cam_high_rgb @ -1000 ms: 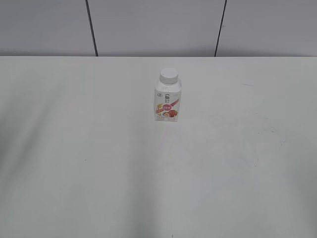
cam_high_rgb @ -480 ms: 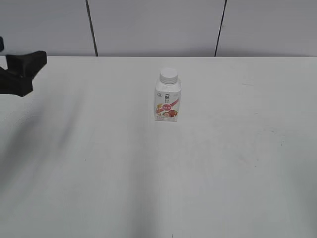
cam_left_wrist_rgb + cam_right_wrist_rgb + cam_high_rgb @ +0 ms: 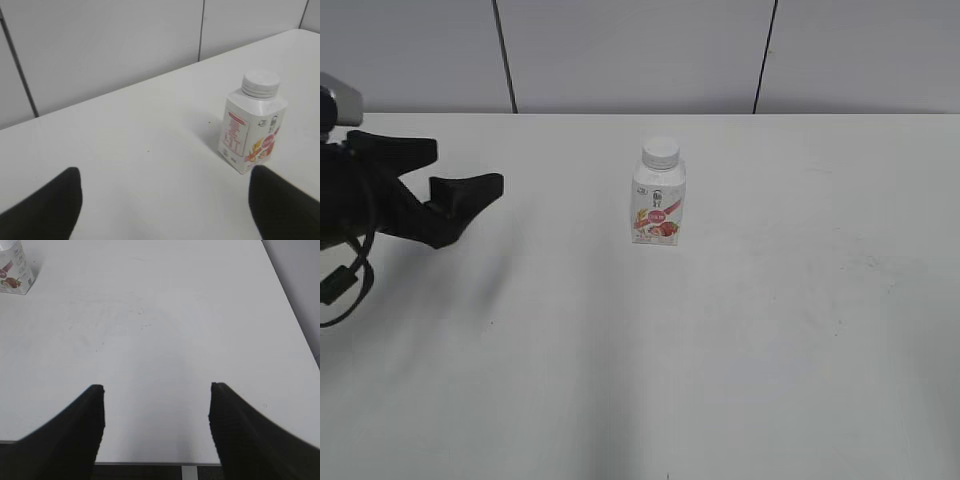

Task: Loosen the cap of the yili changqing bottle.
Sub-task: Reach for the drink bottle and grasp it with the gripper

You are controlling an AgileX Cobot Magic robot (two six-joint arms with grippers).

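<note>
The yili changqing bottle (image 3: 659, 205) stands upright near the middle of the white table, with its white cap (image 3: 660, 151) on. It also shows in the left wrist view (image 3: 252, 132) with the cap (image 3: 260, 83), and its lower corner shows in the right wrist view (image 3: 15, 267). My left gripper (image 3: 460, 170) is open and empty, well to the left of the bottle. In the left wrist view the open jaws (image 3: 165, 175) point at the table left of the bottle. My right gripper (image 3: 156, 388) is open and empty over the table's near right edge, out of the exterior view.
The white table (image 3: 770, 330) runs back to a grey panelled wall (image 3: 630, 50). The table's front edge (image 3: 150, 462) and right edge (image 3: 295, 315) show in the right wrist view.
My left arm has come in from the left edge and moved right toward the bottle. The bottle has not moved.
</note>
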